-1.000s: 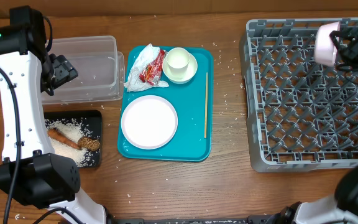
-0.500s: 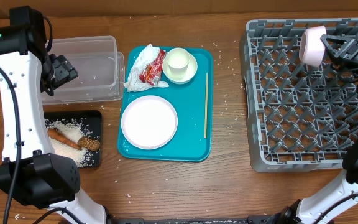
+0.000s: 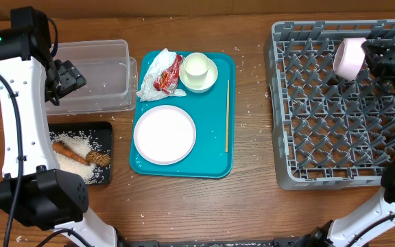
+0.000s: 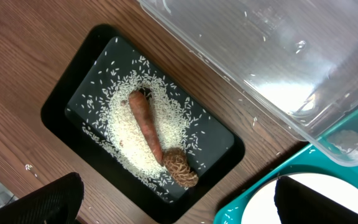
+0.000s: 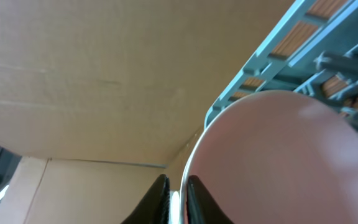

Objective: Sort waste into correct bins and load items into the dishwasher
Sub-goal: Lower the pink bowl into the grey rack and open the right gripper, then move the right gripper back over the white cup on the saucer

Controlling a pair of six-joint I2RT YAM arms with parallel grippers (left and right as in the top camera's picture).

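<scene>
Only the left wrist view is showing the left gripper's jaws standing wide apart above the black tray, which is holding loose rice, one carrot stick and one brown lump. Overhead, the teal tray is carrying one plate, one wooden stick, one napkin, one wrapper and one cup inside a small bowl, beside one clear tub. Farthest, the right gripper's jaws are opening around the rim of a bowl tipped sideways in the rack's far middle part.

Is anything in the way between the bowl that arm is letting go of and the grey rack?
No, nothing visible. The bowl, being let go at its rim by the right gripper, is tipped on its side right over the rack, and no other dish shows there.
</scene>
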